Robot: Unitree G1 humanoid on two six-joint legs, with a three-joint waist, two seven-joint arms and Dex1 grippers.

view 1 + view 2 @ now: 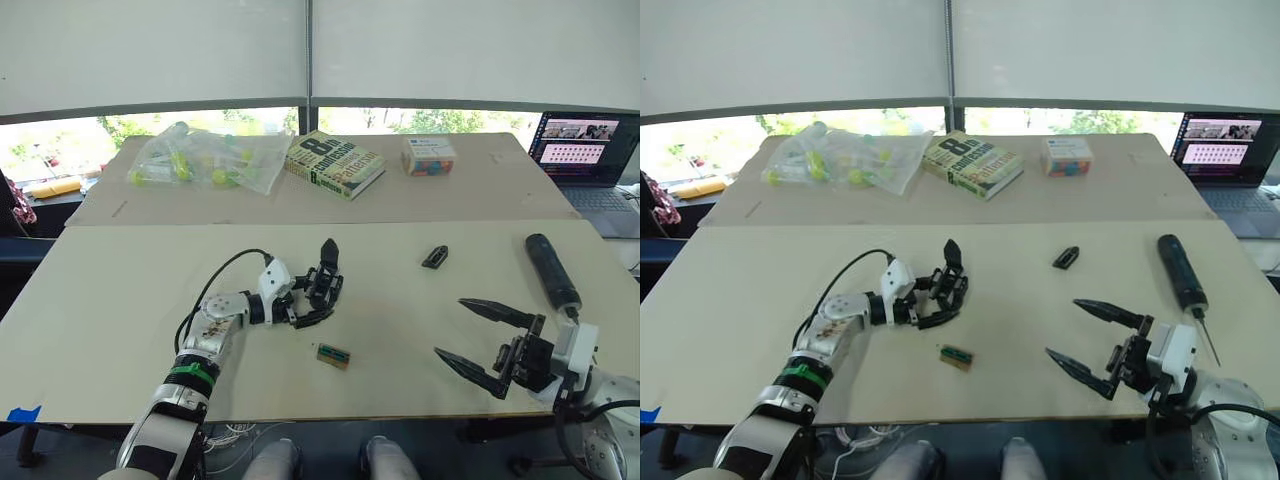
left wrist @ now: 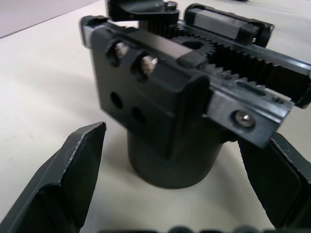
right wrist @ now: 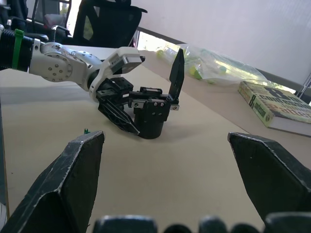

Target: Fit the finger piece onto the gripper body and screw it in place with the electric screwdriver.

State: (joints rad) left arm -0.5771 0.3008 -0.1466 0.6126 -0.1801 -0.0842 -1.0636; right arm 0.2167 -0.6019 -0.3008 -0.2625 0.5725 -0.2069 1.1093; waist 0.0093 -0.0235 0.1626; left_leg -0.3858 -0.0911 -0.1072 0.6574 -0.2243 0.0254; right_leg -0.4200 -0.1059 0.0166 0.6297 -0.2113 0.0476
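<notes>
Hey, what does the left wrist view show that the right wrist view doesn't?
Left wrist view alone: the gripper body up close, with its gear teeth, rack and screw heads, standing between the left end effector's open fingers. Right wrist view alone: the left end effector from outside, the bag of items, the book and the right end effector's own open fingers. Shared: the gripper body upright on the table, and the left end effector around its base.

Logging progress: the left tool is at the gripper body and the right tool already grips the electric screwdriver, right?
Not quite. The left tool is at the gripper body, but the right tool is open and holds nothing; the left eye view shows the electric screwdriver lying on the table beyond it.
</notes>
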